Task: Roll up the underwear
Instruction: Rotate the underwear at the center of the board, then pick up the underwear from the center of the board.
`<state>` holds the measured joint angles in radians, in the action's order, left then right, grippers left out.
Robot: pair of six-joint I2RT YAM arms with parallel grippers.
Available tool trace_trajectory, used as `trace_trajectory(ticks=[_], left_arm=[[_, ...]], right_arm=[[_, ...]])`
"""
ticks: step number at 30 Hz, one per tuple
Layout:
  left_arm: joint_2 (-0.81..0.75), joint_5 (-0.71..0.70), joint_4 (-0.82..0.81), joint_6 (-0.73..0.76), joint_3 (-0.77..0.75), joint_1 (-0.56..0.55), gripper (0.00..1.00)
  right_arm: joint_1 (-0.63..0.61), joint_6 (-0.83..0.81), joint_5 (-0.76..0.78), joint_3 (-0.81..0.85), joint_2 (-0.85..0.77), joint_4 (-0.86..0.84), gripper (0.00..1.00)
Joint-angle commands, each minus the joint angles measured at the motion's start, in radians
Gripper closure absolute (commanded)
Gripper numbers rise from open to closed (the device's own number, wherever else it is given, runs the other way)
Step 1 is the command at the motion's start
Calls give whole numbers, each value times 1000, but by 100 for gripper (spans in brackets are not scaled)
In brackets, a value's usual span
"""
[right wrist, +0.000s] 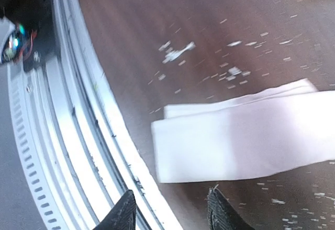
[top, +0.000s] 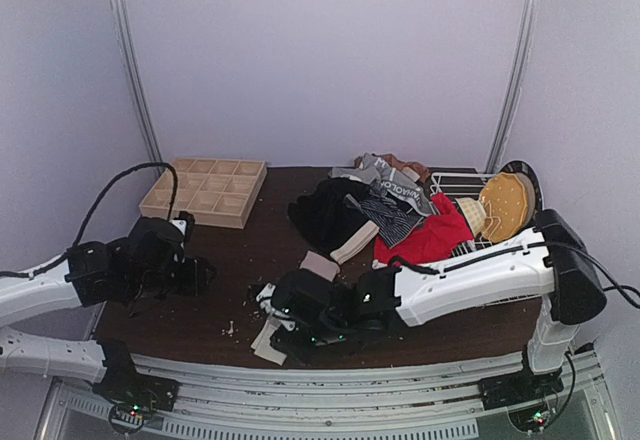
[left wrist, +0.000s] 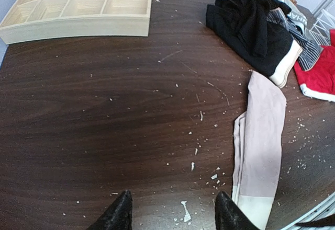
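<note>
Lying flat on the dark wooden table [top: 230, 250], a pale pink brief [left wrist: 259, 136] is folded into a long narrow strip. One end is close to the table's near edge and the other reaches toward a heap of cloth. It is not yet rolled.

The heap sits at the far middle of the table: a black brief [left wrist: 251, 26] in front, a grey-striped one [left wrist: 306, 42] behind it, and a red one [left wrist: 319, 73] to the right.

A wooden grid tray [left wrist: 78, 26] stands at the far left, well apart from the heap.

The left gripper [left wrist: 172, 209] hovers over bare table, left of the strip, its fingers apart and holding nothing.

The right gripper [right wrist: 170, 209] hangs low by the table's near edge, just short of the strip's near end. Its fingers are also apart and, though this view is blurred, seem to touch no cloth.
</note>
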<state>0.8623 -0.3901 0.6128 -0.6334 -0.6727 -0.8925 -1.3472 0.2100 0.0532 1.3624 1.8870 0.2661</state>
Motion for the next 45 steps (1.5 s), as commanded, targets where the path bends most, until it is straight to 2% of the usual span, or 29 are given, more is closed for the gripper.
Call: trace_trajectory(ticks=[1, 14, 25, 29, 35, 45], left_arm=[[-58, 18, 12, 2, -5, 36, 48], [-90, 53, -29, -102, 133, 38, 48], [-90, 75, -56, -127, 175, 38, 48], [-87, 77, -59, -132, 184, 38, 48], [-92, 81, -67, -136, 197, 37, 48], [-80, 87, -87, -140, 209, 38, 48]], right_arm=[[-51, 14, 87, 73, 97, 61, 55], [-79, 0, 183, 221, 264, 166, 55], [-75, 10, 166, 272, 338, 211, 56], [-65, 31, 164, 267, 349, 216, 62], [-48, 51, 132, 236, 352, 206, 76], [-10, 102, 79, 183, 325, 154, 89]])
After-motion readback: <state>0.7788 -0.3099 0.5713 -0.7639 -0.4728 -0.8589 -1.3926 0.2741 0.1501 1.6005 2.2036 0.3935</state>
